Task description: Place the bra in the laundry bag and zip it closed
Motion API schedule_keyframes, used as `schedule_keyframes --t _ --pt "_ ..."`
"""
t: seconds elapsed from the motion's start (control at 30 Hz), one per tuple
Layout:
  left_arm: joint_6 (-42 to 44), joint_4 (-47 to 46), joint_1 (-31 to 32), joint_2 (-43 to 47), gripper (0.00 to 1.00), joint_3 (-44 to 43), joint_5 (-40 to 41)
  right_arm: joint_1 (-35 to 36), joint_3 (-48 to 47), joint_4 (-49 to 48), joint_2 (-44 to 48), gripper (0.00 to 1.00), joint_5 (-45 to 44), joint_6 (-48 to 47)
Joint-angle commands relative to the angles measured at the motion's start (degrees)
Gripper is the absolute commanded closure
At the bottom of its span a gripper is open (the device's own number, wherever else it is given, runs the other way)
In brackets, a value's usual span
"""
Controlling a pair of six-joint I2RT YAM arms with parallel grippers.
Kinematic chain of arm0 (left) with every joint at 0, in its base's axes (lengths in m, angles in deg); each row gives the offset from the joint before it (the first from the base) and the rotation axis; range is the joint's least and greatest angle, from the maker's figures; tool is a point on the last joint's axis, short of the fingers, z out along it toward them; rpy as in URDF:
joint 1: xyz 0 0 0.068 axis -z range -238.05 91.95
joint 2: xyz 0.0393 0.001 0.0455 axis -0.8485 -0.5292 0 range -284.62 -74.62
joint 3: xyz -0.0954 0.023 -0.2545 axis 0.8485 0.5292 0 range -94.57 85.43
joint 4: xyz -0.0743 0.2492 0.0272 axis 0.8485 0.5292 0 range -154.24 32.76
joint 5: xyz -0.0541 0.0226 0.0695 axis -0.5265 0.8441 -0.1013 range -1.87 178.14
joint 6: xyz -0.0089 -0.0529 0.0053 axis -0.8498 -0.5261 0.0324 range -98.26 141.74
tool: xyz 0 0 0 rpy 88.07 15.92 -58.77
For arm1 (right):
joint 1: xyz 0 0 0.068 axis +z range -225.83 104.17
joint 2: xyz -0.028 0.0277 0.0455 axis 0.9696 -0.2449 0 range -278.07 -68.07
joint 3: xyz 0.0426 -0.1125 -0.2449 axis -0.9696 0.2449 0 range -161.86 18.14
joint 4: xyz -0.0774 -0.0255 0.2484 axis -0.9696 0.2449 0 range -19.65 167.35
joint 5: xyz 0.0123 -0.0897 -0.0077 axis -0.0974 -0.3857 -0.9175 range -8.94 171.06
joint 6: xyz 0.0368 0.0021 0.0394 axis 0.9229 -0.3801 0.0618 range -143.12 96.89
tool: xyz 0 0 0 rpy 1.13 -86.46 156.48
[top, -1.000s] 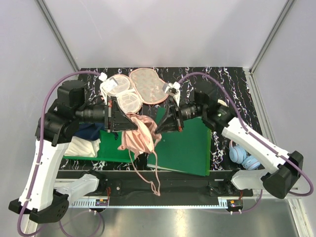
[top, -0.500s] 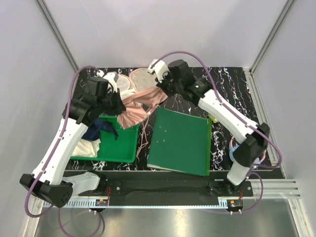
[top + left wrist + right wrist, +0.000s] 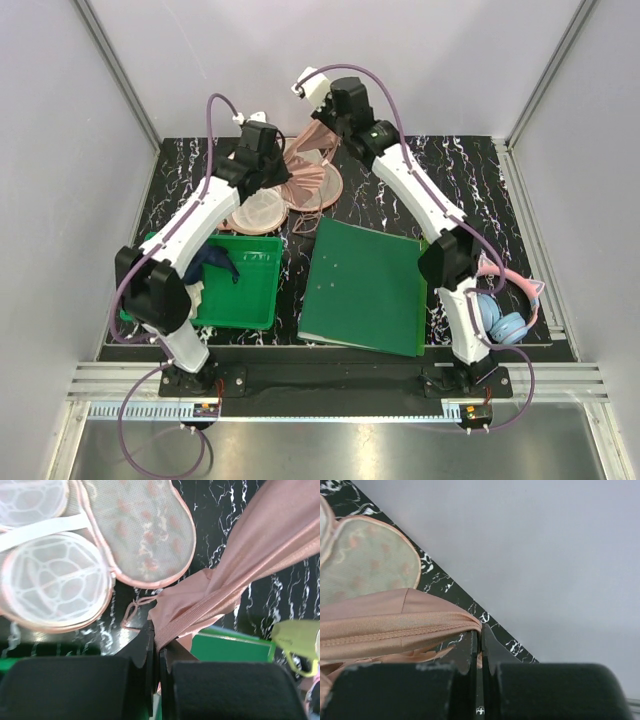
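no text, labels, brands or numbers that anyone could actually read in these shots. the laundry bag (image 3: 145,535) only has small reddish printed motifs, not letters. there's a faint pale mark near the green bin (image 3: 250,290) rim, too small to make out.

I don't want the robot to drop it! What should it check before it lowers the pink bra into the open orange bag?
1. Left gripper pinching the soft, shiny salmon-pink bra: ok, shut on its band.
2. Right gripper pinching the bra's other end: ok, shut on it.
3. Oval peach-orange fabric laundry bag open: ok, it lies unzipped and spread flat.
4. Bra above the bag: ok, the top view shows it stretched between both grippers over the bag.
5. Thin straps clear of the bag's zipper rim: cannot tell.
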Motion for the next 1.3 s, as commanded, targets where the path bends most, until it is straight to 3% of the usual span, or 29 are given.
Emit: schedule_keyframes --t 0.0,0.27,0.7,0.77,0.83,0.93,0.97,1.1,1.23,1.27 --pt "-8.4 -3.9 -0.7 -2.9 1.00 -1.2 0.9 -1.4 -5.7 -8.3 -4.4 1.00 -9.4 -4.5" --pt "-21.9 -12.9 -5.2 -8.4 1.00 7.8 -7.3 -1.1 -7.1 -21.3 -13.4 0.98 -3.8 -3.3" --pt "-28.9 -19.6 -12.6 -14.6 1.00 15.0 -8.8 3.7 -14.8 -34.9 -31.8 0.85 12.2 9.4" --pt "-28.5 -20.0 -13.4 -15.9 1.00 14.9 -10.4 3.9 -18.4 -34.8 -33.4 0.75 16.4 14.0" --pt "-28.3 -20.2 -14.5 -16.5 1.00 15.0 -10.8 4.3 -20.8 -33.2 -34.0 0.53 19.0 17.7" --pt "-28.1 -21.4 -16.2 -16.2 1.00 17.0 -11.6 4.1 -22.3 -25.0 -31.7 0.30 20.7 28.1" --pt "-27.9 -21.3 -16.6 -16.0 1.00 17.7 -11.5 3.9 -21.3 -23.3 -30.3 0.27 19.6 32.8" --pt "-25.3 -22.1 -17.7 -15.7 0.78 17.7 -15.6 3.6 -15.3 -13.4 -20.1 0.18 16.3 38.4" --pt "-16.3 -23.1 -17.6 -14.0 0.40 17.5 -20.3 0.7 -12.5 -3.8 -13.4 0.20 18.1 47.0" --pt "-14.4 -23.1 -17.6 -13.1 0.38 17.7 -21.0 -1.0 -12.1 -2.0 -12.2 0.20 19.1 51.0"
